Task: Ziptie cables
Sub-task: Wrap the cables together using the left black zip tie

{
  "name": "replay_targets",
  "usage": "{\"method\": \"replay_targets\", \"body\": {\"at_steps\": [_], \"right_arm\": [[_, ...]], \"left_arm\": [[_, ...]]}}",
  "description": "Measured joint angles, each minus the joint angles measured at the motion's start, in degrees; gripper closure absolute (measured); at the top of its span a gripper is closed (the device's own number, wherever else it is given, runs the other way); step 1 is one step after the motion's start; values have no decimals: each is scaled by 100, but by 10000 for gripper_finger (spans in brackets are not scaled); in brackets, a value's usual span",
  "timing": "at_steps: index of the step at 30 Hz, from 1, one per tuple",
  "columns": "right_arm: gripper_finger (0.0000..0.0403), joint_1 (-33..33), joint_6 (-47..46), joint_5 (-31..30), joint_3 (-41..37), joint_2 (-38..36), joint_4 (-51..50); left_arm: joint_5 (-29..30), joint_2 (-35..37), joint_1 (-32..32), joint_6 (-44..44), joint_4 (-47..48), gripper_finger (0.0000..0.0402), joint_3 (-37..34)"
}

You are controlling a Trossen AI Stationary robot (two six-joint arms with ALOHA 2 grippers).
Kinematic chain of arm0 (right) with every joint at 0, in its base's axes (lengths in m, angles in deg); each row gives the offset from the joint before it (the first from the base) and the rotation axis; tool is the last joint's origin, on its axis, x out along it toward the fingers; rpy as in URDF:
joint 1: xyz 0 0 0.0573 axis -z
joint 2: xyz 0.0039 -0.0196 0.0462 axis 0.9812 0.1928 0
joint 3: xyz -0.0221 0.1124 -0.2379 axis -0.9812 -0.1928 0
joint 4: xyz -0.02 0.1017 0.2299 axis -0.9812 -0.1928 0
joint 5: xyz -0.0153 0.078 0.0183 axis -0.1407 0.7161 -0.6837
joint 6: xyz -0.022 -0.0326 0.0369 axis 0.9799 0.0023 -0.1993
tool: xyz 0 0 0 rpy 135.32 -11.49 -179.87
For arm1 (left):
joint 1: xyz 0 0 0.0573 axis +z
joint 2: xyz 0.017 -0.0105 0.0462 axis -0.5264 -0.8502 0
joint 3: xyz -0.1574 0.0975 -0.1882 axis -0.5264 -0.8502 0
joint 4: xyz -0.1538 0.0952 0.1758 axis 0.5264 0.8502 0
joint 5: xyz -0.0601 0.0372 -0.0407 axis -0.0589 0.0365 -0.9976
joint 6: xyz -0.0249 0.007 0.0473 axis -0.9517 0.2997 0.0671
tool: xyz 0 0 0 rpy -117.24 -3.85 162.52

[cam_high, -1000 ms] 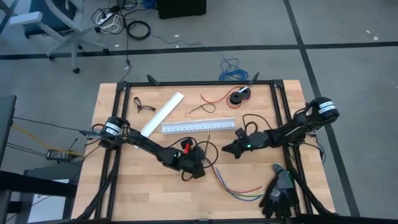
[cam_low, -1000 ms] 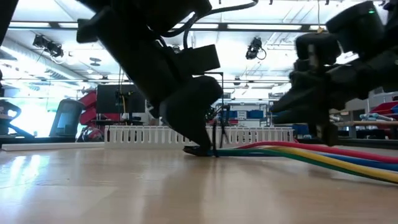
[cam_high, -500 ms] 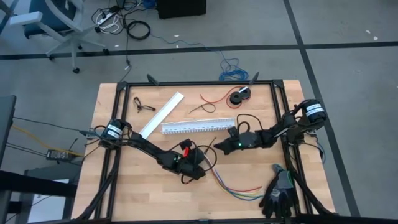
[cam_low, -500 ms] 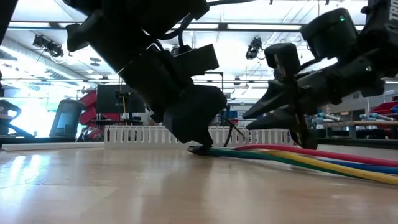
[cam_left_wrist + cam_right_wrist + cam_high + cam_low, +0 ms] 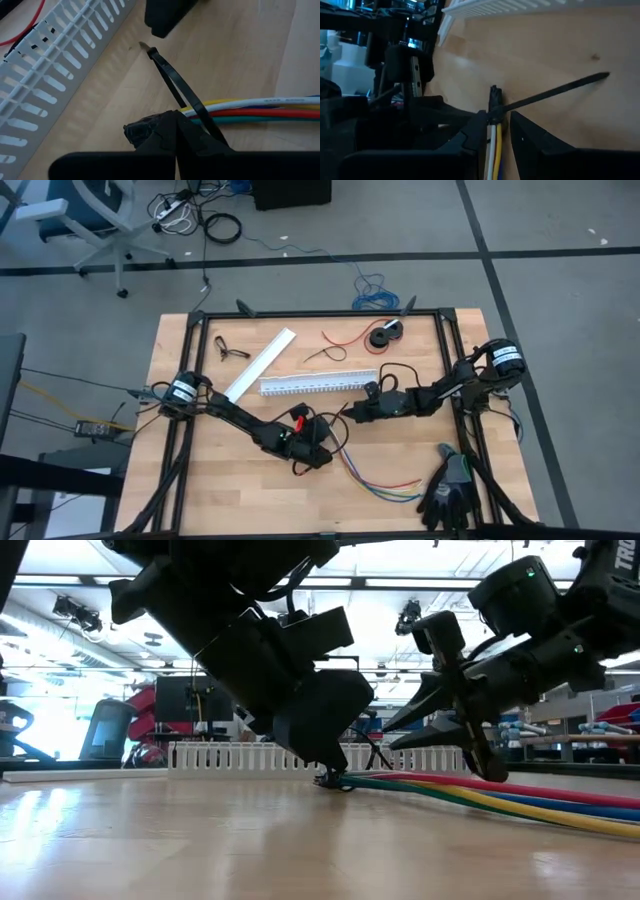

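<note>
The cables point(image 5: 385, 485) lie on the wooden table as a curved bunch of red, yellow, blue, green and white wires, joined at a black-sleeved end point(image 5: 142, 131). My left gripper point(image 5: 325, 448) is shut on that end. A black ziptie strap point(image 5: 175, 82) rises from the bunch there, and its free tip point(image 5: 144, 46) lies on the wood. My right gripper point(image 5: 348, 414) hovers just beyond, pointing toward the left gripper. Its fingers stand a little apart. In the right wrist view the strap point(image 5: 550, 92) crosses just past its fingertips, with the cables point(image 5: 495, 145) showing between them. My left gripper pinches the cables at their black-sleeved end point(image 5: 150, 129) between its two fingers, slanting down from the table's left. The sleeve's tip pokes out on one side and the coloured wires run out on the other. The end rests on the table point(image 5: 335, 780).
A white slotted duct point(image 5: 320, 383) lies just beyond both grippers, with a white strip point(image 5: 262, 363) to its left. A thin red wire point(image 5: 340, 340) and a black tape roll point(image 5: 385, 335) sit at the far edge. Black gloves point(image 5: 450, 492) lie at the near right corner.
My right gripper has moved toward the table's left, closing on the left gripper and the ziptie, and has rolled about its own axis. Its fingers keep the same small gap. My left gripper stays on the cable end.
</note>
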Motion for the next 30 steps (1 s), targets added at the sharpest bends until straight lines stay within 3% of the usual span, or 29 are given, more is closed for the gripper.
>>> {"method": "replay_targets", "body": {"at_steps": [5,12,18,25,30], "right_arm": [[330,-67,-341,399,110,-2,-451],[334,-78,637,429,247,-41,-733],[360,-89,2382,327,473,-32,-1535],[396,-107,3797,316,865,-246,-2633],[401,-206,4484,-381,1175,-622,-3911]], "left_arm": [[-1,5,-2,-10,7,401,4],[-6,11,-27,-12,57,401,7],[-10,11,-35,-12,83,401,9],[-12,15,-35,-14,85,401,9],[-12,17,-35,-14,100,402,11]]}}
